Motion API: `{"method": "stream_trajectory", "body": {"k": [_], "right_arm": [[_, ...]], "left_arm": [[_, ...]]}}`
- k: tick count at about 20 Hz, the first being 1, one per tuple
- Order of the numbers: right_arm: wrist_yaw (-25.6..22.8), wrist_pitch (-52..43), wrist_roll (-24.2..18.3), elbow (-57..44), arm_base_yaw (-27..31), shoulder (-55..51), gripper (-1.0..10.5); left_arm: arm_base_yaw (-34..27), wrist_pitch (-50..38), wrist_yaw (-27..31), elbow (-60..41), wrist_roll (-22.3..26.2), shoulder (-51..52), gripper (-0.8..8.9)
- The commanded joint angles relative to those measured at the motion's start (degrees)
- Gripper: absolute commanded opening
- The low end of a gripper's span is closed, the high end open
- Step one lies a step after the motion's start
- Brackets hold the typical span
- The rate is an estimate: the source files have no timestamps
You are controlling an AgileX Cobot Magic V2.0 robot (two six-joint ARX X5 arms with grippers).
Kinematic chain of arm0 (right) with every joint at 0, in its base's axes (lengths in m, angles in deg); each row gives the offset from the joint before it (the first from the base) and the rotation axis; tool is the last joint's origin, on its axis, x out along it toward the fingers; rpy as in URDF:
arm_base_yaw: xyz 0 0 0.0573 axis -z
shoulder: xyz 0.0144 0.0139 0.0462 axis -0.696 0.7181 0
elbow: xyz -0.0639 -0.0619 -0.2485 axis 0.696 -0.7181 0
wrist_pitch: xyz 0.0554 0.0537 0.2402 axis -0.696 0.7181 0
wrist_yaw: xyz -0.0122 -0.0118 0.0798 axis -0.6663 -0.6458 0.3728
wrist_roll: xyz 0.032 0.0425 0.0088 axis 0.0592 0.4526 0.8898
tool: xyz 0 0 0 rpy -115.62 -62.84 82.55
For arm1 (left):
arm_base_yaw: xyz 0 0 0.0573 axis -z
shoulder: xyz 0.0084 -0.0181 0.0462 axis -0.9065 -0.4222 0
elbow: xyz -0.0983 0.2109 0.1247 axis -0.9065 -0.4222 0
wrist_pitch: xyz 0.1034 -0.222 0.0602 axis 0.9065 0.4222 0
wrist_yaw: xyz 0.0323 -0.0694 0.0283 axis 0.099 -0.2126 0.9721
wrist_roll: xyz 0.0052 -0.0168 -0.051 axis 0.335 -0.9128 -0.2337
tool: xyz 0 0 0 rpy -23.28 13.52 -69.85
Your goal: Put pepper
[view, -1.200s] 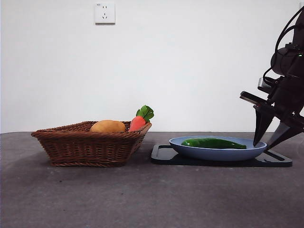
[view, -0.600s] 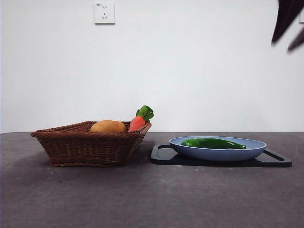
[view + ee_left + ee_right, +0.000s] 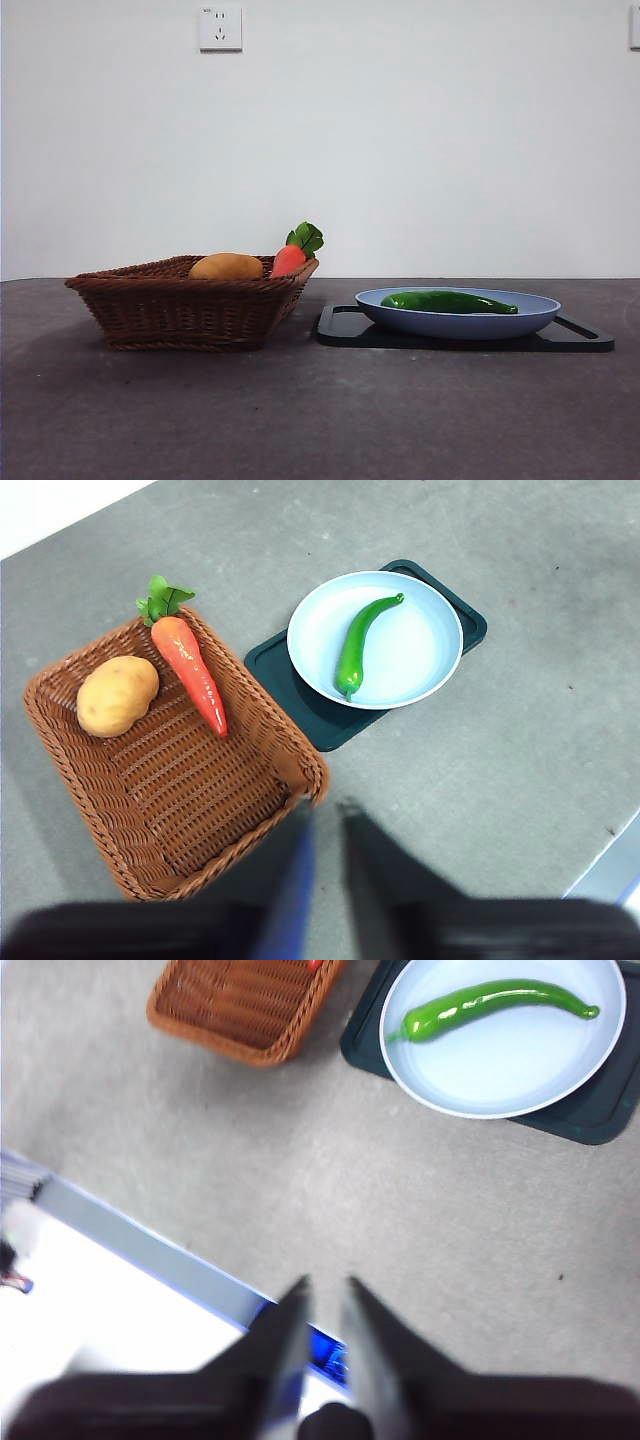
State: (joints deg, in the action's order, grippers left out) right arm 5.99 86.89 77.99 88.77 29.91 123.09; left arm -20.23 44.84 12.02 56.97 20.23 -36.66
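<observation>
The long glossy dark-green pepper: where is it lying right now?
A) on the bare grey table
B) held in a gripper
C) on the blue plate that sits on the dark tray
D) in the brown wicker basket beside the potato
C: the long glossy dark-green pepper lies on the round blue plate set on the dark tray; the brown wicker basket holds only the carrot and potato, and neither gripper is near it.
</observation>
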Motion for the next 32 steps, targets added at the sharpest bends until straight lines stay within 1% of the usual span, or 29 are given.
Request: {"method": "stream_trajectory", "body": {"k": [1, 4, 17, 18, 19, 20, 22, 24, 26, 29, 30, 32], "right_arm": [[0.1, -0.3, -2.1, 1.0, -0.2, 0.3, 0.1], [0.1, -0.4, -0.4, 1.0, -0.2, 0.3, 0.1], [-0.1, -0.4, -0.5, 1.0, -0.2, 0.3, 0.1], [-0.1, -0.4, -0.5, 1.0, -0.2, 0.3, 0.1], [-0.1, -0.4, -0.5, 1.0, -0.2, 0.3, 0.1], [-0.1, -0.4, -0.5, 1.0, -0.2, 0.3, 0.1], [-0.1, -0.4, -0.5, 1.0, -0.2, 0.3, 0.1], [-0.1, -0.4, -0.5, 1.0, -0.2, 0.3, 0.1], [-0.1, -0.4, -0.5, 1.0, -0.1, 0.4, 0.1], [-0.1, -0.4, -0.5, 1.0, -0.1, 0.4, 0.1], [-0.1, -0.4, -0.5, 1.0, -0.1, 0.4, 0.1], [-0.1, -0.4, -0.5, 1.0, -0.1, 0.4, 0.1]], "left_arm": [[0.5, -0.4, 0.1, 1.2, 0.5, -0.4, 0.06], [0.5, -0.5, 0.1, 1.2, 0.5, -0.4, 0.08], [0.4, -0.9, 0.2, 1.2, 0.6, -0.4, 0.08], [0.0, -1.0, 0.9, 1.2, 2.6, -0.4, 0.08], [-1.3, -2.1, 3.1, 1.2, 3.3, -0.3, 0.08], [-3.4, -4.7, 5.1, 1.2, 3.4, 0.1, 0.08], [-8.7, -11.6, 4.3, 0.7, 7.1, 1.7, 0.08], [-14.6, -20.8, 4.2, -2.7, 8.9, 5.4, 0.08], [-20.9, -32.9, 3.7, -10.6, 9.5, 11.2, 0.08], [-30.0, -49.7, -0.1, -26.7, 9.5, 21.9, 0.08], [-32.7, -53.3, 0.0, -32.0, 9.5, 25.4, 0.08], [-37.3, -57.9, 0.0, -42.2, 9.5, 32.4, 0.08]]}}
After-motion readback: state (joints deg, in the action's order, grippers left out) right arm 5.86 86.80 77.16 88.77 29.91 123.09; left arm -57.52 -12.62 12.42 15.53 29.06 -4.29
